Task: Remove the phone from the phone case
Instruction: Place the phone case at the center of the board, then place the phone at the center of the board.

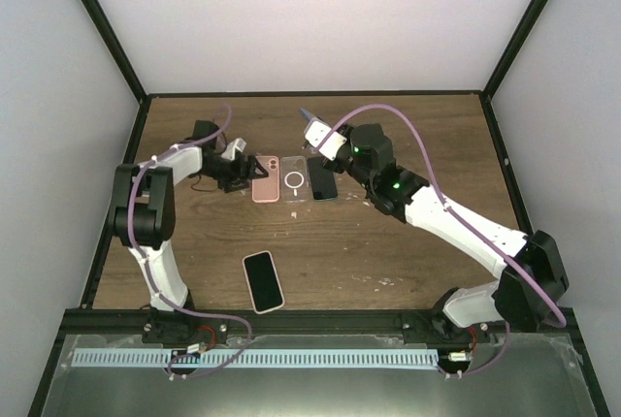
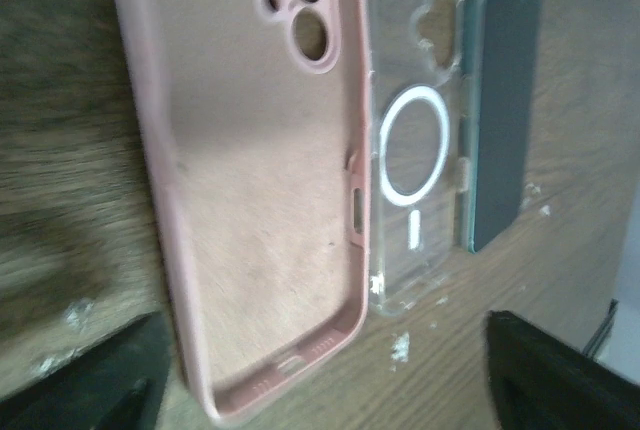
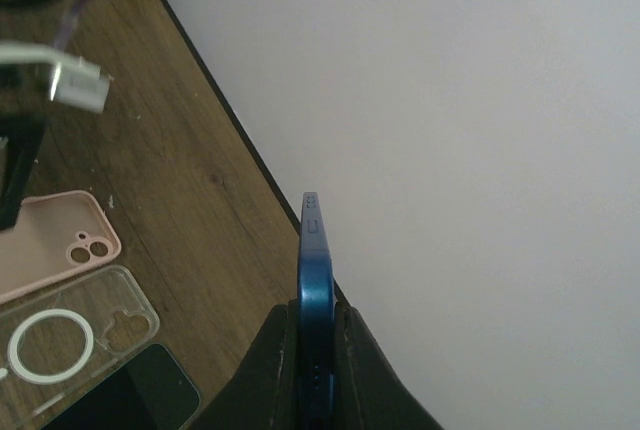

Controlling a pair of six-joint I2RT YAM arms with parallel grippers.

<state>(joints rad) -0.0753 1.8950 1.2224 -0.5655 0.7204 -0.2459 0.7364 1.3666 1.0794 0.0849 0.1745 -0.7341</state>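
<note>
Looking nearly done: pink case (image 2: 250, 200) lies empty on table (image 1: 408, 242) under wide-open L gripper (image 2: 320, 375); phone (image 1: 263, 281) lies well apart. R gripper (image 3: 315, 335) clamps raised blue piece (image 3: 312, 250), phone or case unclear.

3 cases (image 1: 266, 178), 2 phones (image 1: 263, 281).

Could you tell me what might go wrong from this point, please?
1. The right gripper pinches the blue item by one end only, held on edge in the air; it could pivot or slip out and fall.
2. The left gripper stands open with its fingers either side of the pink case; a careless move could shove it against the clear case lying right beside it.
</note>
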